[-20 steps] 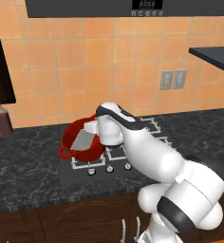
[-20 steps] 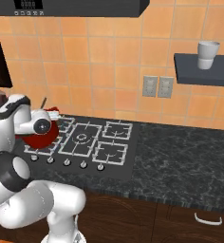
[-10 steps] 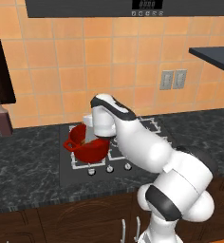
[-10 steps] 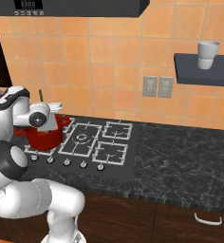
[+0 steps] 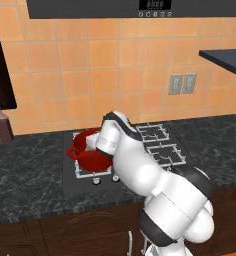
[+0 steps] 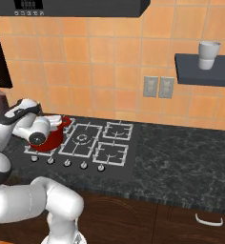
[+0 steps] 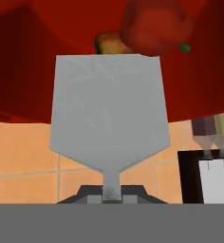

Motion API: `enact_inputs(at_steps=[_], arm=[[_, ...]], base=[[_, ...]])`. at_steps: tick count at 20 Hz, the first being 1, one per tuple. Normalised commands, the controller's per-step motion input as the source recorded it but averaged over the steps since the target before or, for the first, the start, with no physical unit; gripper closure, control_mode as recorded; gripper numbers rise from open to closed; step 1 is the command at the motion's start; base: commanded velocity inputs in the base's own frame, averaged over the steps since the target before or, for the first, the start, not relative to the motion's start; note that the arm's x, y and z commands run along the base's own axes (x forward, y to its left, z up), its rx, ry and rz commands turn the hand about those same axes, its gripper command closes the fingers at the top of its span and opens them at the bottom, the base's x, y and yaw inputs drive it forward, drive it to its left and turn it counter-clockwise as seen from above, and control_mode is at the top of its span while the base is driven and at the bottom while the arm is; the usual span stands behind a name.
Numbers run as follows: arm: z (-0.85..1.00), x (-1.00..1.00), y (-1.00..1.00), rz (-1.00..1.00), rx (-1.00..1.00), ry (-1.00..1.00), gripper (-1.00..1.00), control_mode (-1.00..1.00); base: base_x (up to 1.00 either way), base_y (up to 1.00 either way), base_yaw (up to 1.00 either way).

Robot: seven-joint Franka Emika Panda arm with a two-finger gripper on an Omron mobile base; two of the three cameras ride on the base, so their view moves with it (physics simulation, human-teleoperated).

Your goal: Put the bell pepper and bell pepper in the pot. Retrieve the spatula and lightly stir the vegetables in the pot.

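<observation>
Spatula work is the step in hand, I judge: the gripper is closed tight on the thin handle, and the pale blade reaches into the red pot on the hob's near-left burner, right up against a red-orange bell pepper. Next should come a short, gentle sweep of the blade, kept off the pot wall. From the hand view the blade and pepper are plain, whereas in both base views the arm covers most of the pot's inside.

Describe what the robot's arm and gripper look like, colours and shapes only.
The arm is glossy white, built of fat rounded segments with dark grey-black bands at the joints. No cables or markings show. The gripper has two small dark grey finger tips.
</observation>
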Motion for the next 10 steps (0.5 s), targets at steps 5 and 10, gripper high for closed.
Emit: enact_inputs(at_steps=[5,10], arm=[[0.55,-0.47,-0.09,-0.07,0.01,-0.02,1.00,-1.00],[1.00,-0.66,-0.02,-0.11,0.05,0.04,1.00,-1.00]], base=[[0.00,0.00,0.00],[0.00,0.00,0.00]])
